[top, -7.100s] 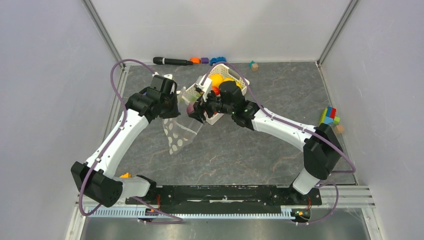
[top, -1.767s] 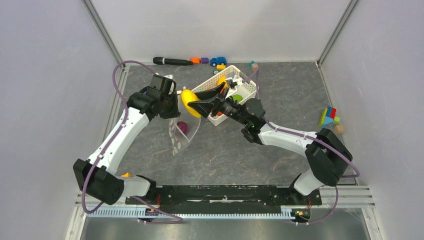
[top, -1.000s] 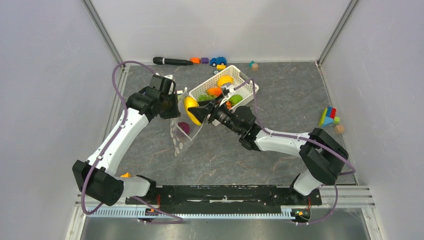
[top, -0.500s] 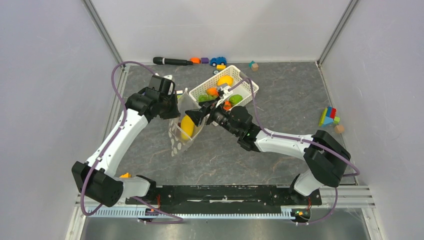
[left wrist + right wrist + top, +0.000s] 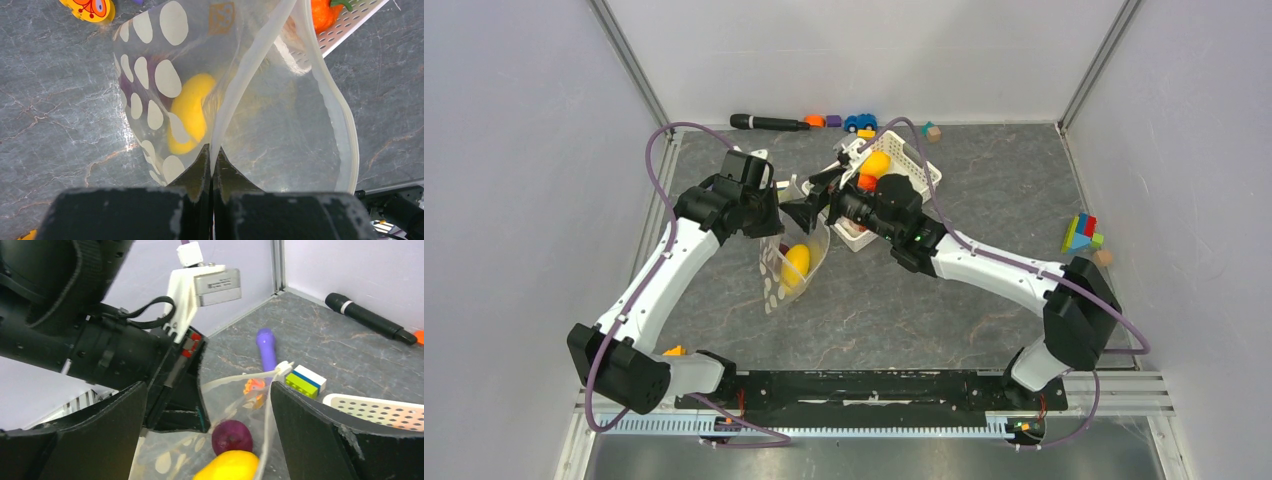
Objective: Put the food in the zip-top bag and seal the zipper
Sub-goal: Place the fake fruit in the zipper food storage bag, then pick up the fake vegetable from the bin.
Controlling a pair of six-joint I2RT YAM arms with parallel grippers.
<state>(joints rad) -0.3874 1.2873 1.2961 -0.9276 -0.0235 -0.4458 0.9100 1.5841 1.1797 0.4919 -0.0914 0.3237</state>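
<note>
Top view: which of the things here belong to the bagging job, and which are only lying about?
Belong to the job: dotted bag, yellow fruit and purple piece inside it, orange-yellow piece in the white basket.
Lying about: black stick, toy car, coloured blocks.

Your top cam hangs high behind the arm bases, tilted down toward 12 o'clock, bases at 6, whole counter (image 5: 904, 330) in frame from far off. Left wrist cam looks nearly straight down past its left claw (image 5: 210, 152), super close on the zip-top bag (image 5: 300, 130). Right wrist cam sits well above the counter, facing about 10 o'clock at the left arm (image 5: 75, 350), close too. All three catch the bag and the yellow food (image 5: 190, 120) inside.
</note>
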